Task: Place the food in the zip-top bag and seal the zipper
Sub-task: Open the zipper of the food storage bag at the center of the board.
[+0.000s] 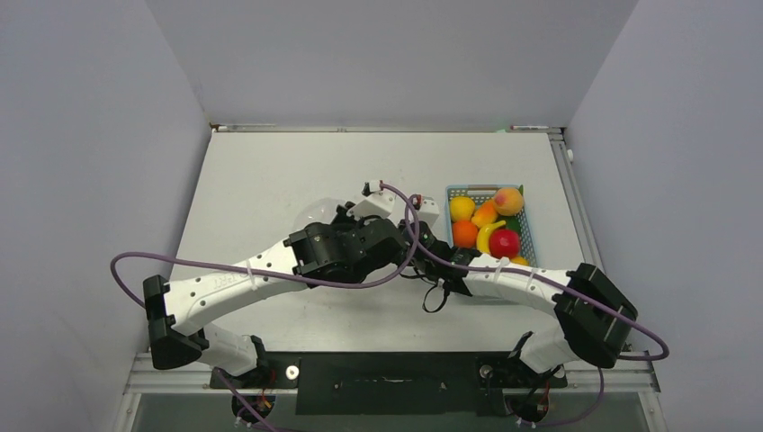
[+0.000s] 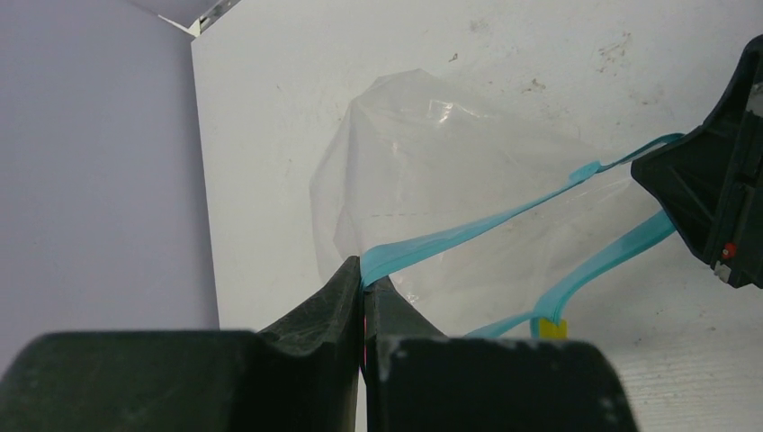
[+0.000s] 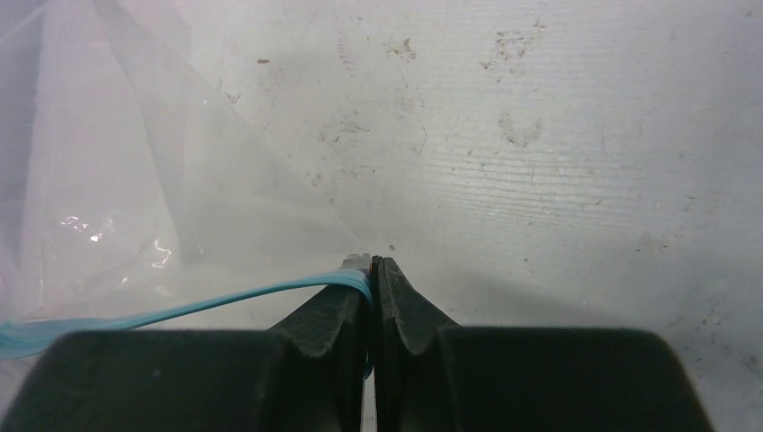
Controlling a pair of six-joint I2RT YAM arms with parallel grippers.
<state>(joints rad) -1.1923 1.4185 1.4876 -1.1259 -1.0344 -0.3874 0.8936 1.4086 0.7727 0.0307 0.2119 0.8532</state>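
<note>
The clear zip-top bag (image 2: pixel 423 171) is held up over the white table, mostly hidden under the arms in the top view (image 1: pixel 317 213). Its light blue zipper (image 2: pixel 468 234) is parted into two strips, so the mouth is open. My left gripper (image 2: pixel 363 270) is shut on one end of the zipper. My right gripper (image 3: pixel 372 266) is shut on the zipper (image 3: pixel 180 312) at the other end; it shows at the right edge of the left wrist view (image 2: pixel 711 189). The food (image 1: pixel 486 225), orange, yellow and red fruits and a banana, sits in the basket.
The light blue mesh basket (image 1: pixel 531 236) stands right of the grippers, near the table's right edge. Purple cables (image 1: pixel 180 263) loop over both arms. Grey walls enclose the table at left, back and right.
</note>
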